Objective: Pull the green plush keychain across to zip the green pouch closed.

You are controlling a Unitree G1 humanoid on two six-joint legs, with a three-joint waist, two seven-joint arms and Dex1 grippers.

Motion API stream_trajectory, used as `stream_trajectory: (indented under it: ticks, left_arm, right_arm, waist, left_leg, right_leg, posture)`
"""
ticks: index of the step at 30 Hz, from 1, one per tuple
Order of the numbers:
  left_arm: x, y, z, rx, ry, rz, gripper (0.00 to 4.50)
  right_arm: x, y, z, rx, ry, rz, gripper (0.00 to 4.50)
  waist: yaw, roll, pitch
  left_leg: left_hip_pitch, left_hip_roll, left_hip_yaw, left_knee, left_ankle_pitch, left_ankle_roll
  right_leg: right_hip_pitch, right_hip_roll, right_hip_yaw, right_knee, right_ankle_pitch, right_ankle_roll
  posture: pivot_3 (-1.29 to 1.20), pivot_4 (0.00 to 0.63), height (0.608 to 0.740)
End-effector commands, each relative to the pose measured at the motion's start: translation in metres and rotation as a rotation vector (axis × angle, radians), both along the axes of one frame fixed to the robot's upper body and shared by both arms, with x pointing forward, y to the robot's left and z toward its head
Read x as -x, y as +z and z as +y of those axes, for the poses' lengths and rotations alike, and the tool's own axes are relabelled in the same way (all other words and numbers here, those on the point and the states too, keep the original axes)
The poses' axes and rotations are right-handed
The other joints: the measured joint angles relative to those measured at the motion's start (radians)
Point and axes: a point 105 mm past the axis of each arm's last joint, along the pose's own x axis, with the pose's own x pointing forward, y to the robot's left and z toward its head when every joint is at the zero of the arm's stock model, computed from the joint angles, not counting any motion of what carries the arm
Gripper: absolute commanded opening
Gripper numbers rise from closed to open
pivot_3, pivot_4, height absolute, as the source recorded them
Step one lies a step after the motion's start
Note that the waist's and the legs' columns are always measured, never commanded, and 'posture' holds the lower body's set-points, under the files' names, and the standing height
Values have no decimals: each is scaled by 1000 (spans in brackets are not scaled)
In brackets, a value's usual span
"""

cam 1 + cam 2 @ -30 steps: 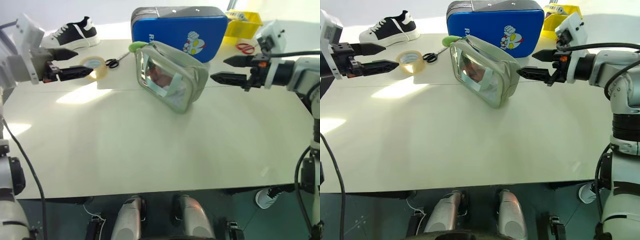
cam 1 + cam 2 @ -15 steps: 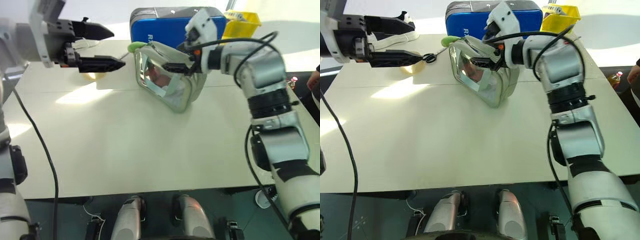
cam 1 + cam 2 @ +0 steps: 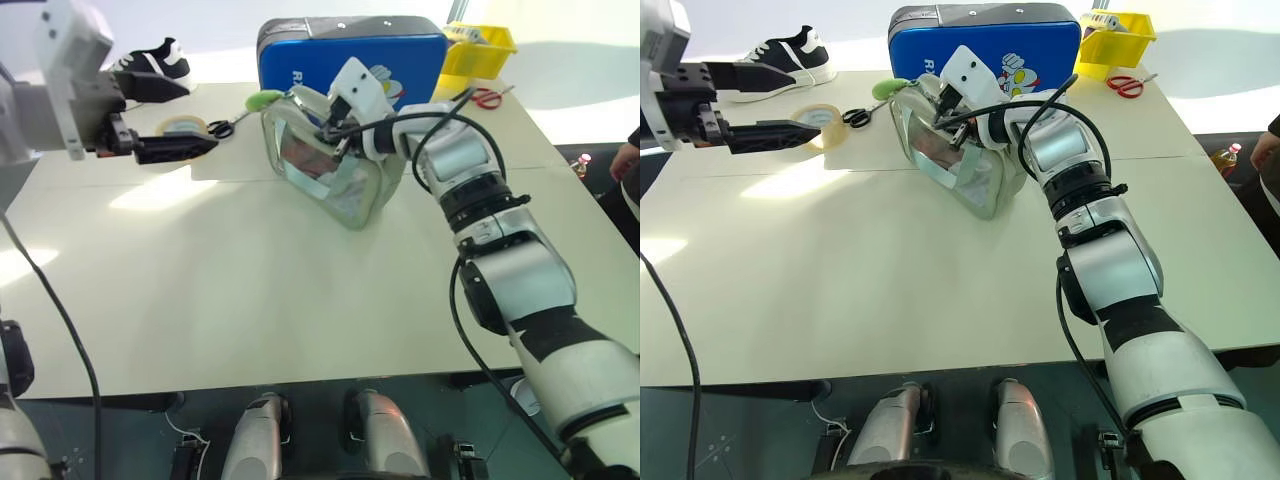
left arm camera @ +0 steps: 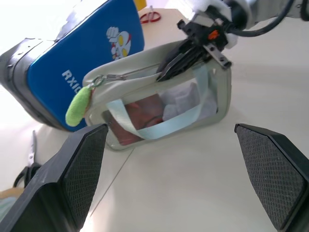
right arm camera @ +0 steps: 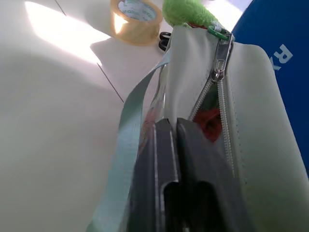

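The green pouch stands at the table's far middle, its clear side showing reddish contents. Its zipper lies open, with the pull at the end away from my right wrist. The green plush keychain hangs from that pull at the pouch's far left corner. My right gripper reaches in from the right and is shut on the pouch's top edge beside the zipper. My left gripper hovers open to the left of the pouch, apart from it, its fingers spread wide and pointing at the keychain.
A blue hard case stands right behind the pouch. A tape roll and black scissors lie under the left gripper, a shoe beyond. A yellow bin and red scissors sit far right. A person's hand shows at the right edge.
My right gripper swung left from beside the pouch onto its top edge and shut there. My left gripper moved toward the pouch, then drew back to the left, still open.
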Motion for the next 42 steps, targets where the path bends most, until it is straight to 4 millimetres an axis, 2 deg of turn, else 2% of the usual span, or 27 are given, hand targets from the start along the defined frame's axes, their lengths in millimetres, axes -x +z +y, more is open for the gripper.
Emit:
stream_trajectory:
  ticks: [1,5,10,15,18,22,26,29,33,37,40,42]
  left_arm:
    - [-1,5,32,40,131,-42,4500]
    - [2,-7,45,69,178,-10,4500]
    - [7,-15,46,82,181,5,4500]
    - [7,-20,41,93,174,16,4500]
    - [6,-21,38,94,165,19,4500]
    - [5,-20,34,98,153,18,4500]
    - [5,-25,27,92,128,38,4500]
    - [5,-29,24,85,114,53,4500]
    - [3,-34,22,70,101,66,4500]
    - [3,-41,21,52,86,89,4500]
    - [3,-48,17,32,70,108,4500]
    - [2,-53,15,14,60,118,4500]
  right_arm:
    - [21,41,7,26,185,-136,63]
    - [39,45,-3,98,333,-157,63]
    - [55,26,-11,144,432,-104,63]
    - [78,14,2,95,504,-64,63]
    - [89,14,7,72,543,-64,63]
    - [93,11,8,87,541,-77,63]
    - [86,3,5,105,486,-88,63]
    - [84,5,3,87,460,-74,990]
    - [87,24,-6,58,410,-117,2994]
    - [96,47,-35,21,334,-113,2994]
    - [107,44,-58,44,293,-67,2994]
    - [116,35,-69,62,279,-21,2994]
  waist:
    - [0,0,0]
    - [3,0,0]
    - [6,-1,0]
    - [5,-1,0]
    - [1,-1,0]
    - [4,-1,0]
    - [10,-1,0]
    - [9,-1,0]
    - [9,-1,0]
    - [14,-1,0]
    - [13,-1,0]
    - [12,-1,0]
  left_leg:
    - [0,0,0,0,0,0]
    - [-1,0,0,0,0,0]
    - [-1,0,0,0,0,0]
    - [0,0,-1,0,0,-1]
    - [1,1,-1,0,1,-2]
    - [1,1,-1,0,1,-2]
    - [1,1,-1,1,1,-2]
    - [1,0,-1,1,1,-2]
    - [1,1,-1,1,1,-2]
    - [0,0,-2,2,1,-2]
    - [0,0,-2,3,0,0]
    - [0,0,-2,3,-1,0]
  right_leg:
    - [0,0,0,0,0,0]
    - [-1,0,0,0,0,0]
    - [0,0,0,0,0,0]
    - [2,0,0,0,0,0]
    - [2,0,0,1,0,0]
    - [1,1,0,1,0,0]
    - [2,1,0,1,0,0]
    - [2,0,-1,1,0,0]
    - [2,0,-1,1,0,0]
    - [2,0,-1,1,0,0]
    - [3,0,-1,0,0,0]
    - [3,0,-1,0,0,0]
  posture:
    - [0,150,740]
    - [0,150,740]
    - [0,150,740]
    - [0,150,740]
    - [0,150,740]
    - [0,150,740]
    - [0,150,740]
    - [0,150,740]
    - [0,150,740]
    - [0,150,740]
    - [0,150,740]
    - [0,150,740]
